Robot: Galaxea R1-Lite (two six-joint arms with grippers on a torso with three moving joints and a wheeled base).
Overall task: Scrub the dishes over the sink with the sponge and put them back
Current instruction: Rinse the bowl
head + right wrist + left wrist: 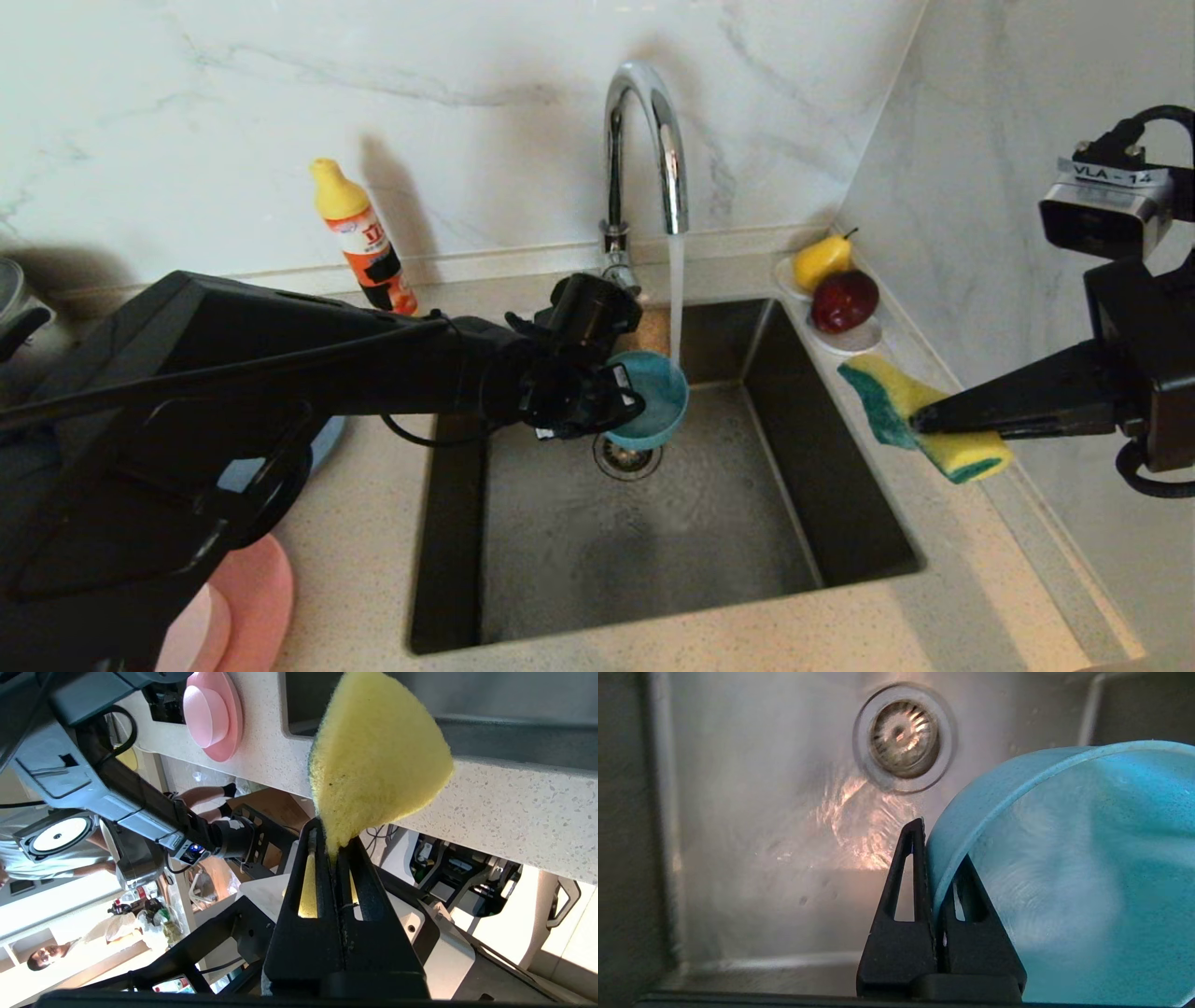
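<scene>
On the far left of your head view a steel pot (17,308) is cut off by the frame edge. Below it, the blue plate (322,446) is mostly hidden behind the left arm, and the pink plate (261,597) with the pale bowl (201,635) shows only partly at the bottom. The orange bottle (364,238) with yellow cap stands at the wall; its label has writing, but you cannot read it.

The left pincer (624,397) is over the sink (653,523), its fingers (908,877) pressed together on the rim of the teal bowl (653,397), one finger outside and one inside. The bowl is tilted, above the drain (627,457), and water from the faucet (644,140) runs down at its far rim.

At the back right corner, a white dish (854,338) carries a pear (822,261) and a red fruit (845,301).

The right pincer (920,422) is above the desk (971,597) right of the sink, clamped tight on the sponge (920,420), which bends around the fingers. The tag on the right wrist camera (1106,210) reads "VLA - 14".
</scene>
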